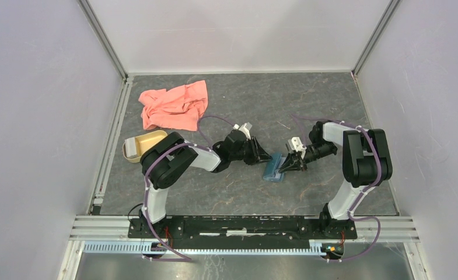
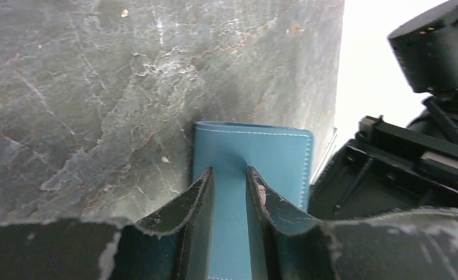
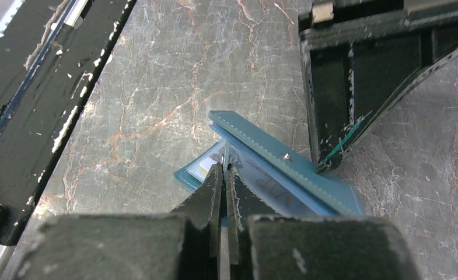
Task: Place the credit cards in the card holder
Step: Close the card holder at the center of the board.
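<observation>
- Right jaws: all but closed, tips at the edge of a pale card [image 3: 202,166] lying half inside the holder [image 3: 273,146]. I cannot tell whether they pinch it.
- Left jaws: partly open, astride the holder, one tip touching its raised flap.
- The holder lies on the counter [image 1: 226,198], centre of the top view, between both arms.
- The card is probably light, stiff and slick, best taken by its exposed edge.
- The holder looks soft and light, likely to slide or fold shut, so it needs pinning.
- Each arm's jaws crowd the holder's mouth.
- The dish [image 1: 144,144] at mid-left and the cloth [image 1: 174,105] at upper left are well apart and no hindrance.
</observation>
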Controlling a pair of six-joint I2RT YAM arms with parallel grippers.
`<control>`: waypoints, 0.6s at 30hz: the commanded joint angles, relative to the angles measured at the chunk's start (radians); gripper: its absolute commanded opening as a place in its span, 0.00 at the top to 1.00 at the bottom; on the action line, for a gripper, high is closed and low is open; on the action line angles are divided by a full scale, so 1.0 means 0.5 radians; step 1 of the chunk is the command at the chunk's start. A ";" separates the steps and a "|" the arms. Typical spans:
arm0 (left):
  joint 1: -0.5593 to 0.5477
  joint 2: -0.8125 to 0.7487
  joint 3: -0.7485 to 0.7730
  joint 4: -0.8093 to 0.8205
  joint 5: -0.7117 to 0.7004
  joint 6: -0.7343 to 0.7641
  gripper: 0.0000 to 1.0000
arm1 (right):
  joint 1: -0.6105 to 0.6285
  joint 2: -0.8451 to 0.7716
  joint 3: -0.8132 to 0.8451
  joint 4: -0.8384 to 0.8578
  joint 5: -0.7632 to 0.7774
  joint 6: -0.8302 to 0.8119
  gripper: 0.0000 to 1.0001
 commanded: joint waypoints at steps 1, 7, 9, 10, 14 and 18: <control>-0.042 0.062 0.139 -0.197 -0.043 0.196 0.68 | -0.004 -0.114 -0.035 -0.056 -0.138 -0.384 0.95; -0.069 0.127 0.193 -0.223 -0.038 0.258 0.69 | -0.013 -0.116 -0.059 -0.057 -0.141 -0.399 0.93; -0.084 0.109 0.206 -0.218 -0.035 0.314 0.69 | -0.016 -0.074 -0.054 -0.056 -0.130 -0.402 0.92; -0.096 0.094 0.215 -0.227 -0.035 0.345 0.69 | -0.019 -0.069 -0.045 -0.058 -0.137 -0.392 0.92; -0.159 0.037 0.286 -0.381 -0.100 0.501 0.69 | -0.058 -0.122 -0.033 -0.060 -0.287 -0.316 0.93; -0.212 0.005 0.313 -0.486 -0.185 0.599 0.69 | -0.076 -0.139 -0.035 -0.056 -0.400 -0.247 0.84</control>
